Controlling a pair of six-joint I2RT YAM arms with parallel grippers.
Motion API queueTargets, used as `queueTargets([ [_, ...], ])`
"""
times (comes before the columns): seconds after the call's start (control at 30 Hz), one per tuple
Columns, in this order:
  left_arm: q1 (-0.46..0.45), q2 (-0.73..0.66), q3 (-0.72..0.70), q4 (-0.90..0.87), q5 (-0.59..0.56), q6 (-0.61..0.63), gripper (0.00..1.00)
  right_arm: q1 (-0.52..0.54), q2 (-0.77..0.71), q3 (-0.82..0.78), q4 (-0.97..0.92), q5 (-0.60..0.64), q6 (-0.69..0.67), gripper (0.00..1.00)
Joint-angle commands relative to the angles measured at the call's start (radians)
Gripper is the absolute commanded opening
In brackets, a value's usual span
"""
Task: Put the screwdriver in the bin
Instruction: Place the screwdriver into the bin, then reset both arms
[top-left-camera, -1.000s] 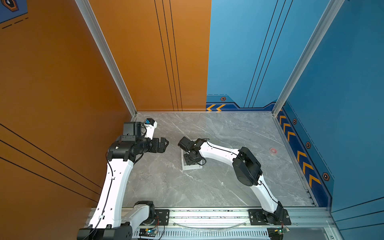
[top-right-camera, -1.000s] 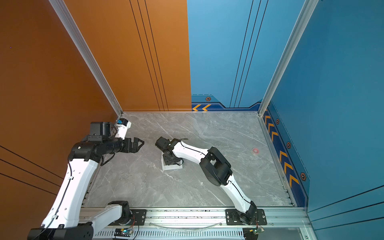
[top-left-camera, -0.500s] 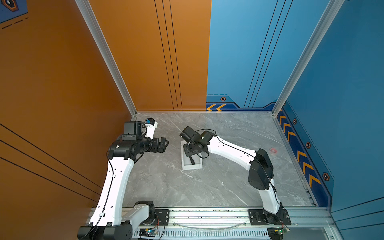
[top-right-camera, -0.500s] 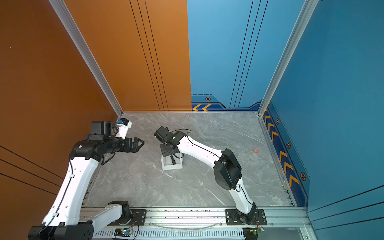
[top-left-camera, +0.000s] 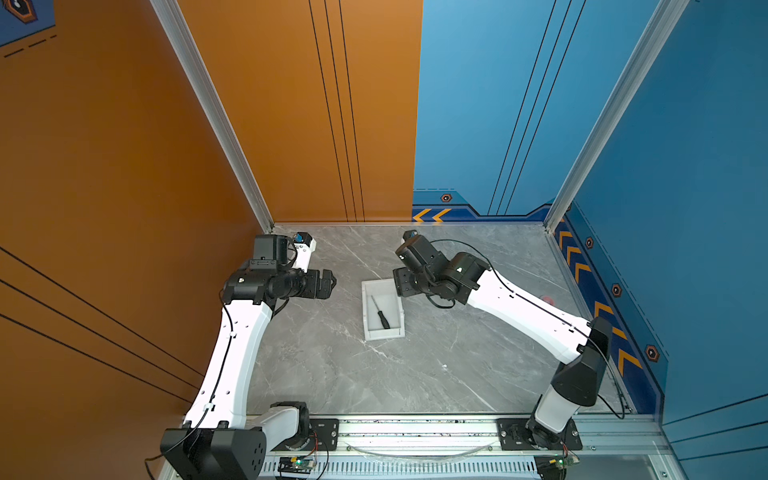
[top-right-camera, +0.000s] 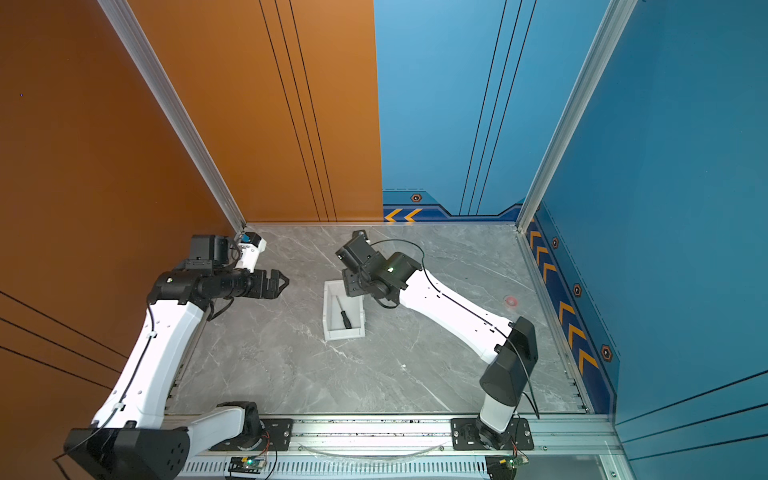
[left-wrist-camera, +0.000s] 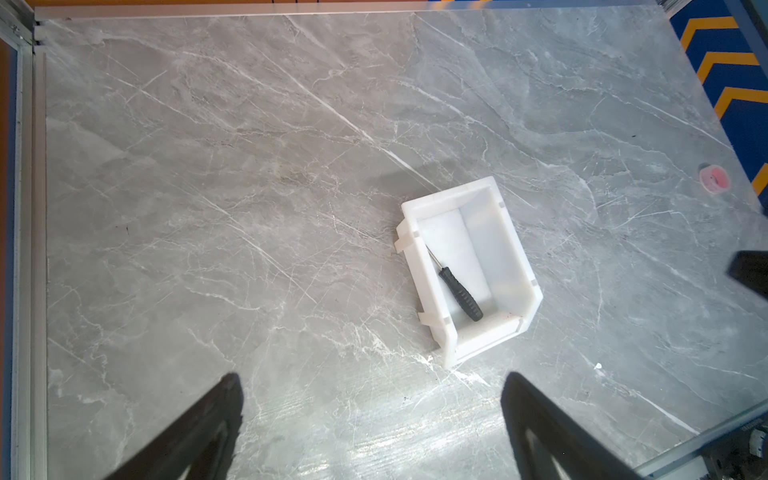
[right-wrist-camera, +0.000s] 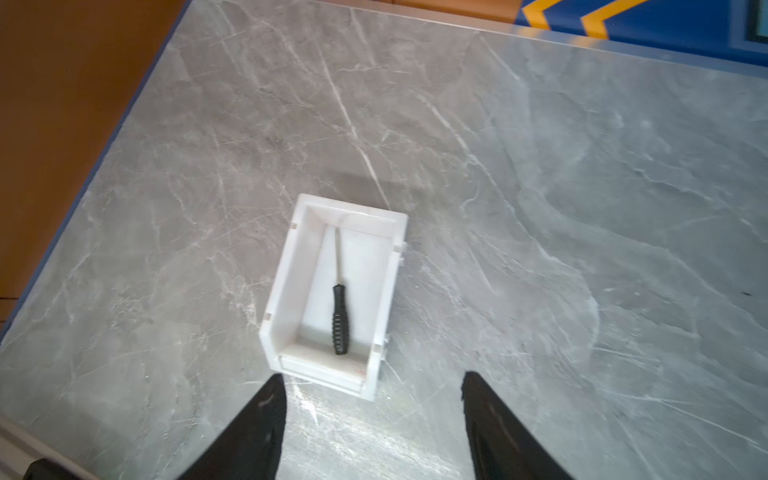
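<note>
Already the screwdriver (right-wrist-camera: 339, 320) lies inside the bin (right-wrist-camera: 291, 282).

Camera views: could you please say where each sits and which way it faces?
Top views: high above the base rail, looking down at the table; both arms show.
Left wrist: on the left arm, looking down at the bin; open fingers show.
Right wrist: on the right arm, looking down at the bin; open fingers show.
Shared: all show the screwdriver in the bin.

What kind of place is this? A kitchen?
Probably a robot test booth: left arm and right arm mounted on a metal rail, orange wall and blue wall closing in a grey tabletop.
</note>
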Motion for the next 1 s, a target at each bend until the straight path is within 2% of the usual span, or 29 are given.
queueTargets([
  [0.0, -0.009, 0.033, -0.012, 0.063, -0.075, -0.052, 0.98, -0.06, -0.111, -0.132, 0.005, 0.092, 0.004, 0.81],
  [0.1, -0.011, 0.061, -0.041, 0.113, -0.115, -0.091, 0.98, -0.126, -0.241, -0.292, 0.081, 0.09, 0.015, 1.0],
  [0.2, -0.017, 0.073, -0.09, 0.186, -0.188, -0.139, 0.98, -0.163, -0.384, -0.46, 0.193, 0.114, -0.03, 1.0],
  [0.37, -0.036, 0.061, -0.219, 0.381, -0.315, -0.174, 0.98, -0.292, -0.594, -0.69, 0.323, 0.145, -0.07, 1.0],
  [0.5, -0.051, -0.011, -0.436, 0.689, -0.388, -0.165, 0.98, -0.386, -0.689, -0.795, 0.372, 0.136, -0.097, 1.0],
  [0.63, -0.061, -0.054, -0.635, 1.011, -0.444, -0.102, 0.98, -0.477, -0.729, -0.875, 0.425, 0.097, -0.14, 1.0],
  [0.8, -0.05, -0.032, -0.813, 1.282, -0.477, -0.03, 0.98, -0.532, -0.766, -1.006, 0.583, 0.112, -0.241, 1.0],
  [0.97, -0.033, 0.005, -0.954, 1.523, -0.397, -0.054, 0.98, -0.589, -0.798, -1.137, 0.791, 0.125, -0.335, 1.0],
])
